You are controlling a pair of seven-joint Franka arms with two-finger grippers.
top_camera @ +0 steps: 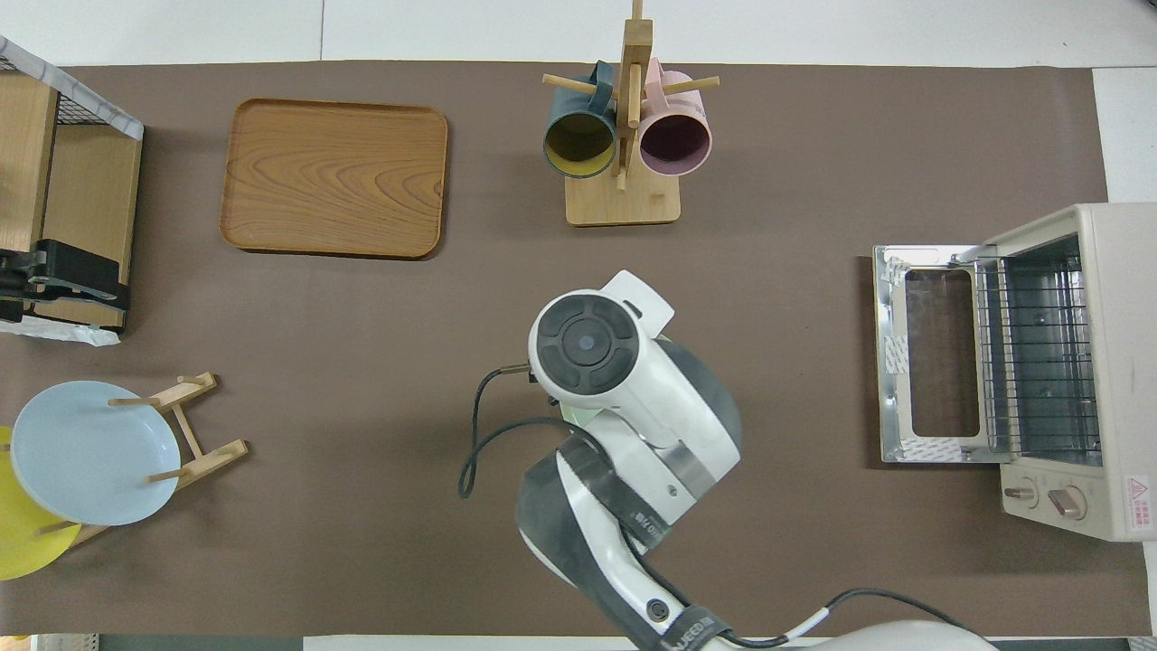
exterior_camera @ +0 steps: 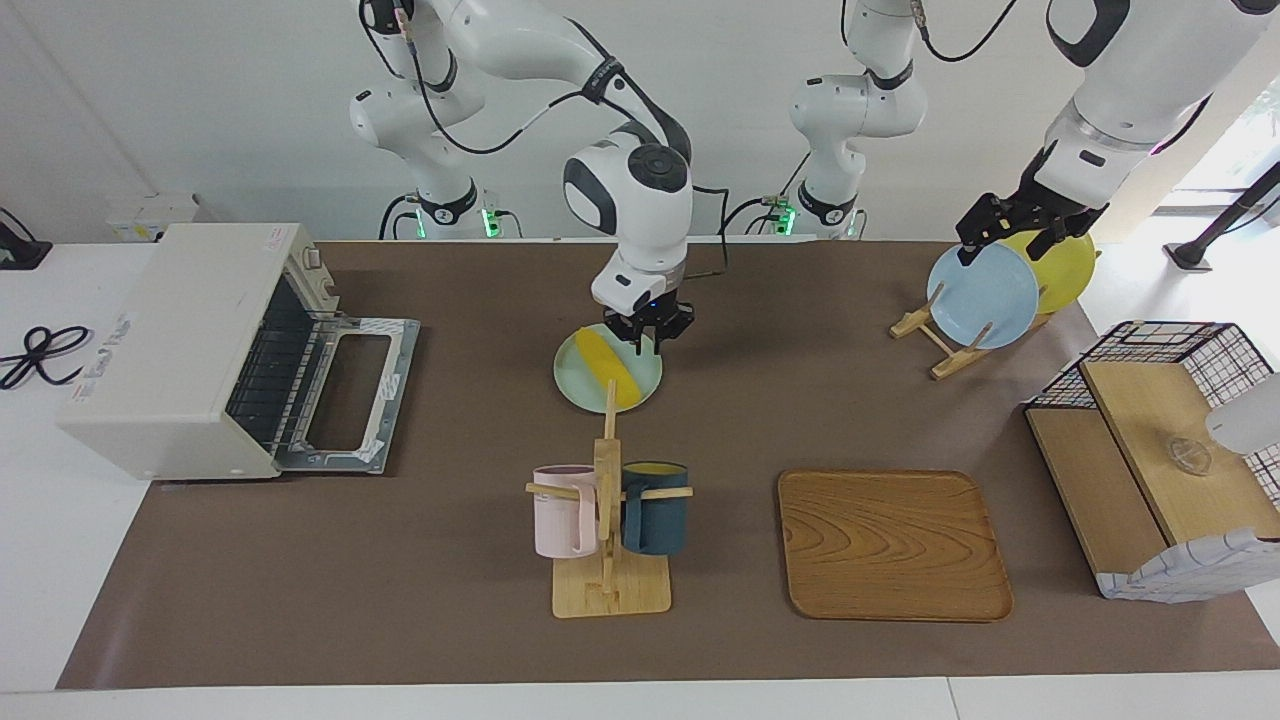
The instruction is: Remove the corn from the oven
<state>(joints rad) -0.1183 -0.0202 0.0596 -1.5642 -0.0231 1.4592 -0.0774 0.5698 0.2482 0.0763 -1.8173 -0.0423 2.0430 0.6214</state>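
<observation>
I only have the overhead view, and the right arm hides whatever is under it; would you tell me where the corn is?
Observer: The corn is out of the oven. It lies on a pale green plate in the middle of the table.
Operator: Thank you. Where exactly is the right tool?
Observer: The right tool hangs low over that plate's rim on the plate rack's side, beside the corn. I cannot tell whether it touches the corn.
Operator: And the left tool, which looks to me as if it is over the basket?
Observer: The left tool is open, near the end of the basket by the blue plate in the rack.
</observation>
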